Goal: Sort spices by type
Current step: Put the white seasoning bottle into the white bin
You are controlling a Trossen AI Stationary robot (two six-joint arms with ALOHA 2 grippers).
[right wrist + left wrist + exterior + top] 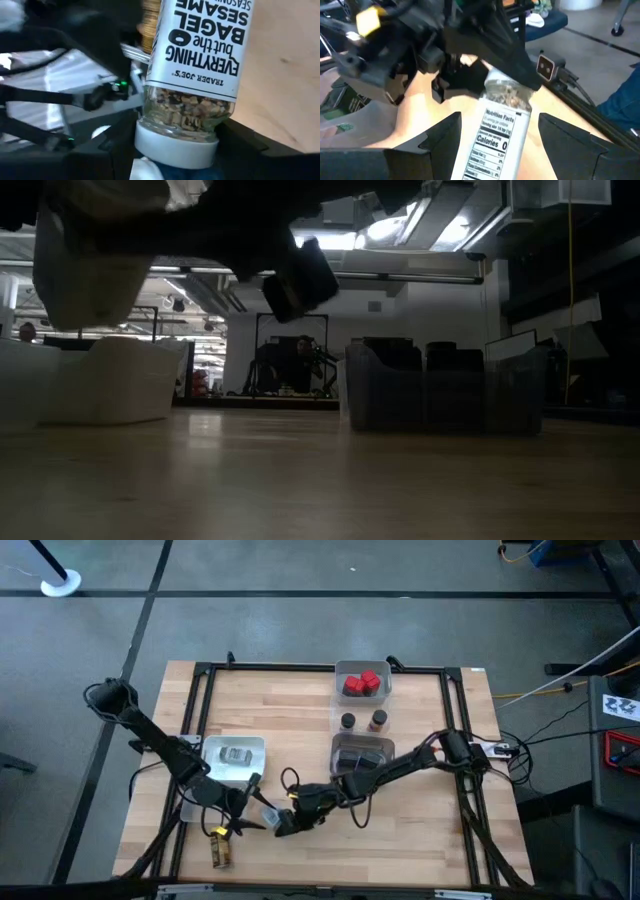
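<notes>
- As the two arms meet near the table's (420, 840) front edge in the high view, the right gripper (288, 824) holds a seasoning jar (268, 817) between the left gripper's open fingers; red boxes (362, 684) fill a clear tray (340, 670) at the far edge
- Low view: dark arm parts overhead, trays behind; the jar is not made out
- Left wrist view: the jar (497, 132), glass with a white nutrition label, lies between this gripper's spread fingers (442, 135)
- Right wrist view: the right gripper clasps the jar's (192, 65) smooth white-capped end; whether it is letting go, I cannot tell
- A handover seems in progress; next, one gripper must release cleanly
</notes>
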